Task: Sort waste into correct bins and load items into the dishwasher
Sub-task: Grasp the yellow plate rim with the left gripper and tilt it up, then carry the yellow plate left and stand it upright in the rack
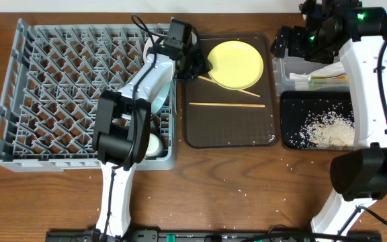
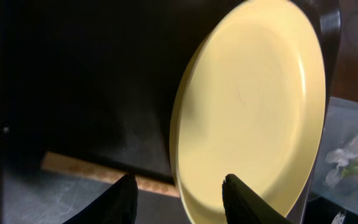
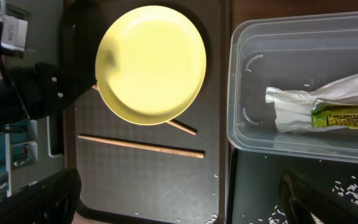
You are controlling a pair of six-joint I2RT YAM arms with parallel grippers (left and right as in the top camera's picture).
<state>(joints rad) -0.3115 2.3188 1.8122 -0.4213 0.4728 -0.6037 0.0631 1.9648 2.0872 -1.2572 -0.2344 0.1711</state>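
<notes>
Currently, I am seeing a light-blue bowl and white dishes [image 1: 154,144] lying in the dish rack [image 1: 46,81]; my left arm is partly hiding them. The left gripper [image 2: 182,193] is standing with jaws apart around the rim of the yellow plate [image 1: 236,64] on the brown tray [image 1: 227,131]. The plate and both chopsticks [image 1: 227,105] are awaiting loading. The wrapper [image 1: 328,79] is lying in the clear tub [image 1: 287,70], and the rice [image 1: 328,128] in the black tray [image 1: 294,111]. The right gripper [image 3: 179,198] is hovering spread wide, empty.
</notes>
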